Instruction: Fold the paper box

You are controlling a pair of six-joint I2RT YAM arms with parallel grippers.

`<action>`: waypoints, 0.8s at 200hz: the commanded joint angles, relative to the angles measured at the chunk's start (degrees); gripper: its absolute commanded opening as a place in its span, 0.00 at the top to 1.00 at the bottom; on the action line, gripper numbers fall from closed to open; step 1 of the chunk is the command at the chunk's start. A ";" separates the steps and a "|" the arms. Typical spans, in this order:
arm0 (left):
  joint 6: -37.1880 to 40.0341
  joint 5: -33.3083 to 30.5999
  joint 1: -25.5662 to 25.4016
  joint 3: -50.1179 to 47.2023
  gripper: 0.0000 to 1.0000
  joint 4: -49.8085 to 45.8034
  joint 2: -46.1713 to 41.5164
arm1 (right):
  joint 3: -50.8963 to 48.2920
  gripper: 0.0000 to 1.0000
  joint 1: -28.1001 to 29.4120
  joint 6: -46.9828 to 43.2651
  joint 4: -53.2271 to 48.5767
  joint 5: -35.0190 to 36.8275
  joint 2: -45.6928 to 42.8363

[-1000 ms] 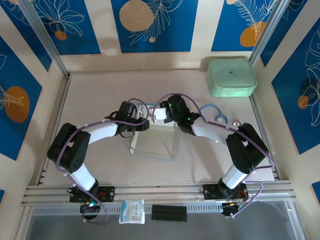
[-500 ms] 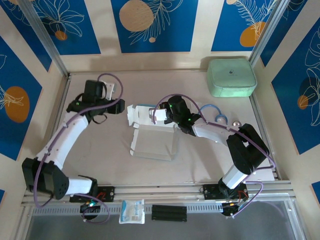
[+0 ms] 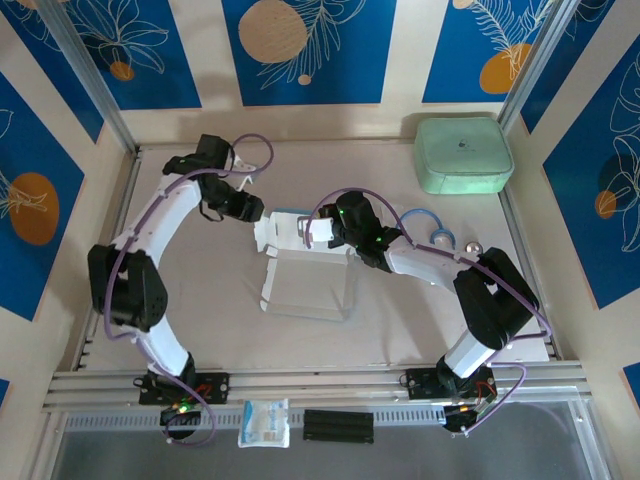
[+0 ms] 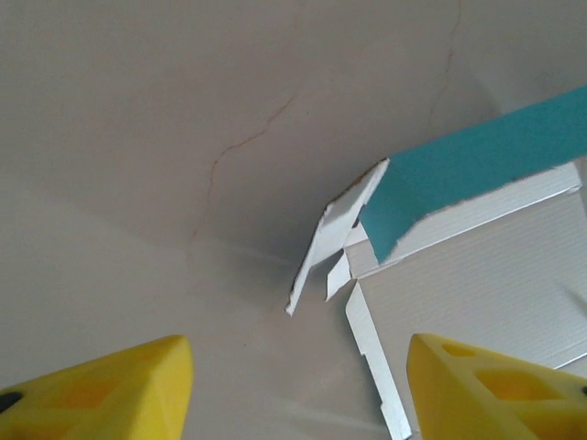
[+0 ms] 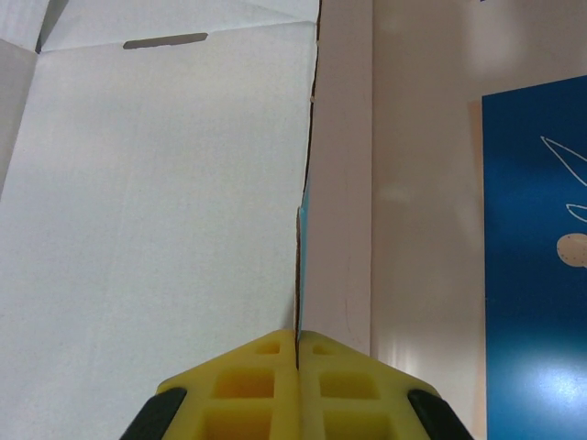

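Most of the folding is ahead of me, I judge. The paper box (image 3: 305, 278) lies in the middle of the table (image 3: 200, 300), whitish inside up, its base panel flat. Its far end is lifted where I hold it. My right gripper (image 5: 296, 346) is pinched tight on a thin upright edge of card, a sliver of the blue outside showing along that edge. My left gripper (image 4: 303, 380) hangs wide open with nothing in it, just off the far-left corner. There the small white corner flaps (image 4: 321, 247) stick out loose beside the blue wall, not tucked. From above I cannot tell how far the near wall stands. The remaining walls and the tabs are not yet done. The mint-green case (image 3: 463, 155) sits well apart at the far right.
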 commanded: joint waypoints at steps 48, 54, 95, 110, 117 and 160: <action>1.11 8.35 0.33 2.64 0.64 -1.68 7.31 | 0.24 0.99 1.02 -0.77 0.77 0.50 -0.81; 0.85 8.43 0.29 2.32 0.69 -1.72 7.31 | 0.22 0.99 1.10 -0.72 0.98 0.60 -0.63; -7.46 6.60 0.01 0.53 0.93 2.72 4.19 | 0.92 0.99 2.50 -1.05 5.84 3.78 1.27; -12.86 4.10 -0.51 -0.89 0.95 5.94 1.95 | 1.26 0.99 3.15 -1.61 9.24 6.02 2.55; -15.13 3.31 -0.75 -1.64 0.95 7.42 1.01 | 1.52 0.99 3.42 -1.83 10.82 6.95 3.22; -21.61 -2.51 -2.27 -3.73 0.95 12.47 -2.48 | 3.25 0.96 3.94 -4.27 19.66 11.61 6.70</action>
